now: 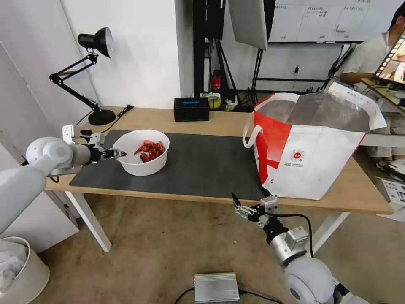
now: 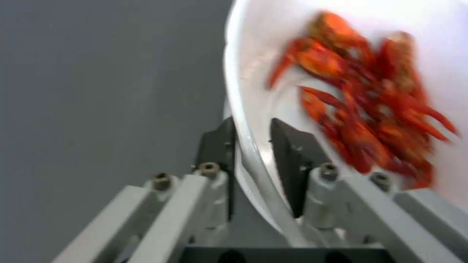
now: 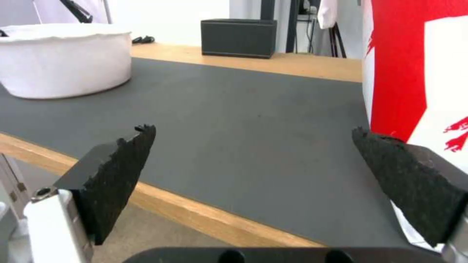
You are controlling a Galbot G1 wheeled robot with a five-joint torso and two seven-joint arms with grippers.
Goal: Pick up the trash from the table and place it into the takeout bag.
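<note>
Right now your desk (image 1: 219, 122) carries the dark grey mat (image 1: 202, 164) along most of its length, running close to the front edge. Largest on it is the takeout bag (image 1: 312, 156), standing upright and open at the desk's right end, its base overlapping the mat's right edge, foil lining showing and a white loop handle hanging on the side facing the bowl. Next in size, the white bowl (image 1: 145, 162) sits on the mat's left part, near its left edge, with red crayfish shells (image 1: 149, 151) piled inside. A black tissue box (image 1: 191, 109) stands at the desk's back edge, beyond the mat, and a black lamp (image 1: 95, 80) rises from the back-left corner.

Your left gripper (image 2: 251, 140) reaches in from the left and pinches the bowl's rim, one finger (image 2: 217, 142) outside the wall and the other inside. Your right gripper (image 3: 253, 160) hovers just off the front edge, below the bag's left side, its fingers (image 3: 124, 171) spread wide with nothing between them.
</note>
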